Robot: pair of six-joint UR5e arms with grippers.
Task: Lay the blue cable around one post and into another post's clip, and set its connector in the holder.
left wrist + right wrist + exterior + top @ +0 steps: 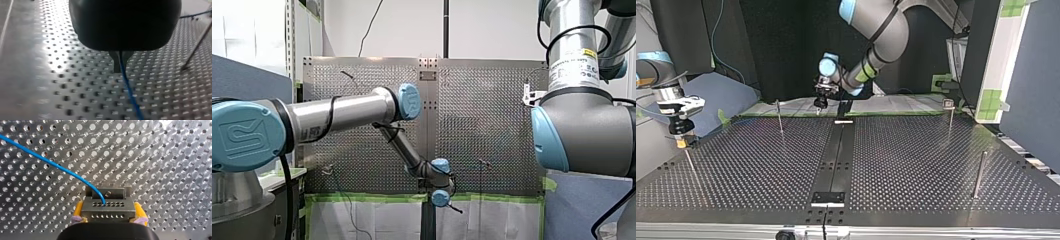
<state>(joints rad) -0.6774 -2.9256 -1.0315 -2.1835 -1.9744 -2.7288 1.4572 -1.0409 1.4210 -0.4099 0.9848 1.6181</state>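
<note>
The routing looks barely begun. Both grippers hold the thin blue cable (50, 163), and no view shows it round a post or in a clip.

In the right wrist view, the robot's right gripper (108, 213) has its yellow pads clamped on the sides of the grey metal connector block (107, 206). The cable curves out of the block and away over the perforated metal table (162, 157). In the left wrist view, the left gripper (120, 62) has its dark fingers closed together on the cable, which runs on ahead of them low over the table.

In the top view the right gripper sits at the frame's left edge and the left gripper at upper centre, well apart.

The next move probably calls for leading the cable round a post without slack or a snag.

- A thin metal post (779, 116) stands at upper left of centre.
- A clip-headed post (949, 106) stands at upper right.
- A plain post (978, 175) stands at lower right.
- A slim rod (690, 167) just below the right gripper is the likeliest obstacle.

The holder cannot be made out with certainty.
</note>
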